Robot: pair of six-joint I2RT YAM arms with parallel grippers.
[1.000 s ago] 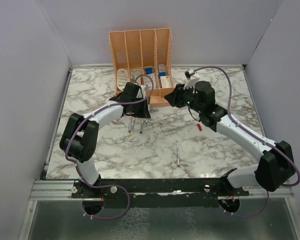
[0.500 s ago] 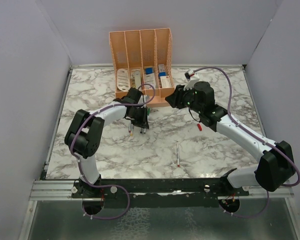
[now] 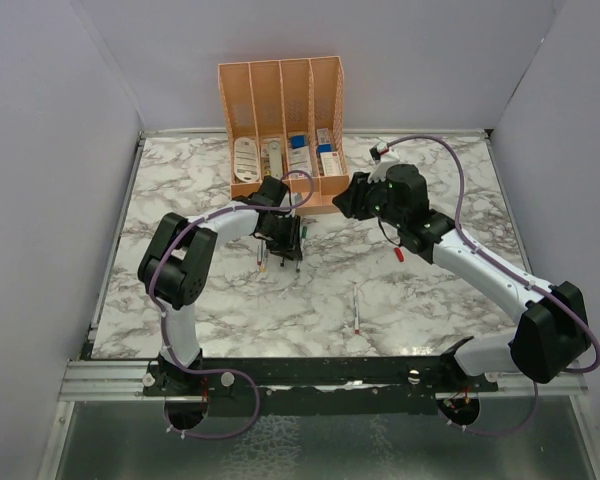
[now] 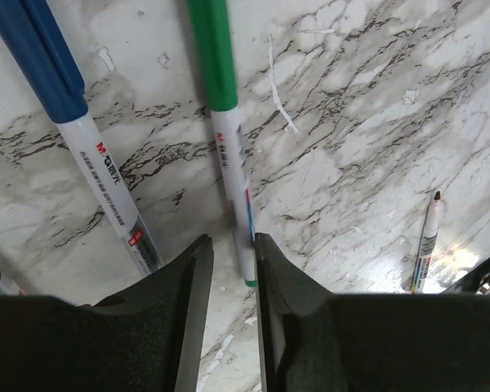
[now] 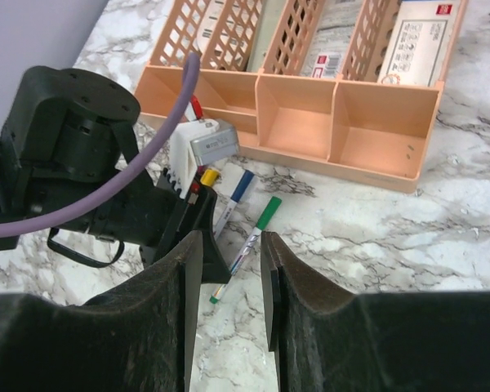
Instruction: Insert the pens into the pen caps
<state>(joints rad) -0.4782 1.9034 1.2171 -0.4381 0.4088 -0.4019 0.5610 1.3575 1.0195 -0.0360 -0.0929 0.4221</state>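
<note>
While parted only by a narrow slit and pinching nothing, straddles, as left claw [image 4: 231, 245], the tail end of a thin white-barrelled pen with a green cap [image 4: 229, 155]. Lies flat on the white marble worktop [image 4: 367, 98], straight ahead of that claw, long axis running directly away and so crosswise to the closing direction. Ahead and just to that claw's left, slightly angled: a similar white pen with a dark blue cap [image 4: 82, 139]. Well off to its right: an uncapped grey pen with a dark red tip [image 4: 425, 245]. By the look of it, calls for closing across the green pen's barrel with no wrist turn. As for the right claw [image 5: 230, 237]: likewise spread and empty, hanging well back from both capped pens, facing the orange plastic organiser [image 5: 376, 139]. Better reached from the left, the nearer arm.
</note>
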